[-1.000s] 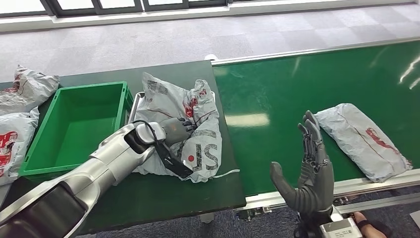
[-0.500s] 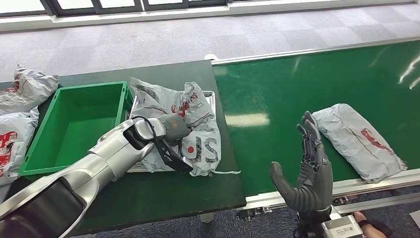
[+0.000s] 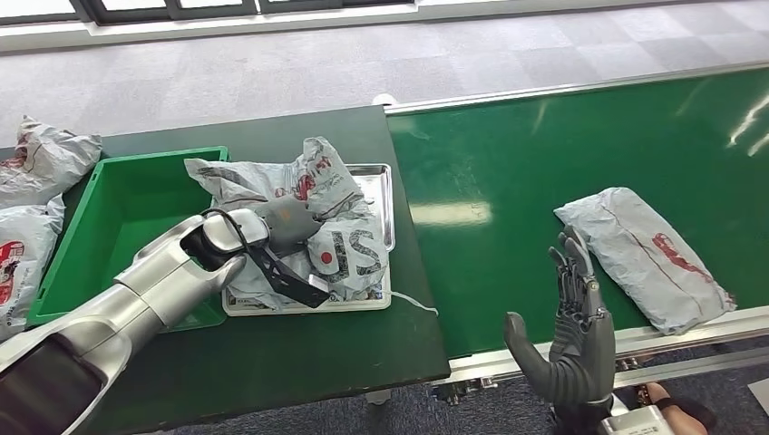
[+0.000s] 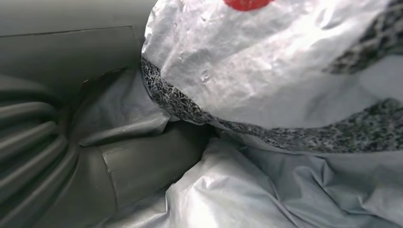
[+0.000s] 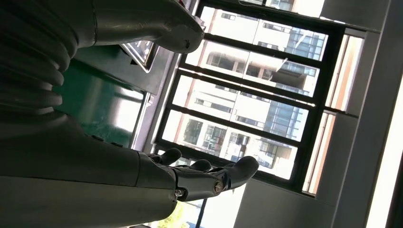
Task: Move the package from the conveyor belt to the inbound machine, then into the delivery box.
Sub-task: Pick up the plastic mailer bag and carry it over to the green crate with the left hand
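Observation:
A crumpled grey plastic package [image 3: 313,222] with black and red print lies over the metal tray [image 3: 381,195] of the inbound machine, one end reaching over the rim of the green delivery box [image 3: 127,227]. My left hand [image 3: 288,224] grips the package in its middle; up close the thumb [image 4: 147,161] presses into the grey plastic [image 4: 285,71]. My right hand [image 3: 567,335] stands upright and open at the near edge of the conveyor belt [image 3: 508,163], holding nothing, fingers [image 5: 214,173] spread. A second grey package [image 3: 644,258] lies on the belt just right of that hand.
Two more grey packages [image 3: 36,163] lie on the dark table [image 3: 299,362] left of the green box. The belt's metal rail [image 3: 689,340] runs along its near edge. A person's foot [image 3: 666,399] shows at the bottom right.
My left hand has lifted the package a little and leftward over the tray, so its end now reaches over the green box. The second package has drifted slightly left on the belt. My right hand has sunk a little.

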You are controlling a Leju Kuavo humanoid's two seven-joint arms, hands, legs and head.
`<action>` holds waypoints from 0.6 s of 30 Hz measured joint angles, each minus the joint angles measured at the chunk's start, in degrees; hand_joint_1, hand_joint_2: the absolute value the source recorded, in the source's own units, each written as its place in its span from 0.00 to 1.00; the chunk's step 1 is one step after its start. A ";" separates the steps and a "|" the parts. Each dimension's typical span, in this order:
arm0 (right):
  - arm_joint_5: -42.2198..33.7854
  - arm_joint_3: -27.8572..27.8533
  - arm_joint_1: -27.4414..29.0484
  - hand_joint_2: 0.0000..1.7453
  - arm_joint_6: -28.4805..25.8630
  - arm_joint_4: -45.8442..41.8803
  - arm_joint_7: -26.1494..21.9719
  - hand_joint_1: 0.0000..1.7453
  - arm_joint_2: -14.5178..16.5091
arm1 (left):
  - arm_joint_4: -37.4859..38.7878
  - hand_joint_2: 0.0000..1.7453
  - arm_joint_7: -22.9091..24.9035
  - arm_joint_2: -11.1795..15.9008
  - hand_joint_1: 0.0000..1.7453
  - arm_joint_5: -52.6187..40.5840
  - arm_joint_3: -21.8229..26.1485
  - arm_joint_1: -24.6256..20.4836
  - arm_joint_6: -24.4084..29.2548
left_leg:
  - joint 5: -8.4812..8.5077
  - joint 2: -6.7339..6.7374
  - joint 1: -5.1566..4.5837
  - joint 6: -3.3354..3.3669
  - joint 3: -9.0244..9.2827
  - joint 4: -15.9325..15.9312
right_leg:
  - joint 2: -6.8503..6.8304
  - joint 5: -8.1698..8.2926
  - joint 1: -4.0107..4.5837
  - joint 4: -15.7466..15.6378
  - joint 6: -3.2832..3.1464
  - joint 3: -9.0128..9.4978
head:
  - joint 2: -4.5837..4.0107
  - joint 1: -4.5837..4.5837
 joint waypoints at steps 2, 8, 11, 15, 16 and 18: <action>0.31 0.00 0.35 1.00 -0.10 -0.29 0.15 0.00 -0.01 | -2.06 1.00 0.80 1.09 1.00 0.54 0.12 0.37 0.54 | 0.00 0.00 0.00 0.01 -0.09 0.00 | -0.01 0.00 0.00 0.00 0.00 -0.07 | 0.00 0.01; 0.98 -0.38 2.80 1.00 2.21 -2.07 1.53 0.00 0.31 | -13.96 1.00 6.46 6.98 1.00 1.64 4.10 2.10 4.18 | 0.00 0.02 0.00 0.00 -0.27 0.00 | 0.06 0.00 0.01 0.00 0.00 -0.28 | 0.00 0.01; 2.01 -0.85 3.96 1.00 4.15 -2.96 2.17 0.00 1.35 | -18.78 1.00 9.23 9.63 1.00 -0.99 9.44 2.20 6.38 | 0.00 0.03 0.02 0.00 -0.34 -0.01 | 0.06 0.00 0.03 0.00 0.00 -0.35 | 0.00 0.00; 3.41 -1.44 4.17 1.00 6.64 -3.81 3.31 0.00 3.23 | -20.31 1.00 11.89 12.11 1.00 -7.21 16.57 2.23 10.46 | 0.02 0.06 0.05 -0.03 -0.34 -0.02 | 0.09 0.00 0.06 0.01 -0.01 -0.37 | 0.00 0.00; 3.58 -1.66 4.11 1.00 6.95 -3.94 3.54 0.00 3.53 | -19.80 1.00 12.45 12.58 1.00 -8.56 18.01 2.20 11.39 | 0.03 0.06 0.06 -0.04 -0.34 -0.02 | 0.09 0.00 0.06 0.01 -0.01 -0.37 | 0.00 0.00; 3.83 -2.13 4.06 1.00 7.21 -4.15 3.89 0.00 3.90 | -17.25 1.00 13.18 13.35 1.00 -10.75 20.68 1.97 13.12 | 0.04 0.07 0.06 -0.05 -0.32 -0.02 | 0.09 0.00 0.06 0.01 -0.02 -0.36 | 0.00 0.00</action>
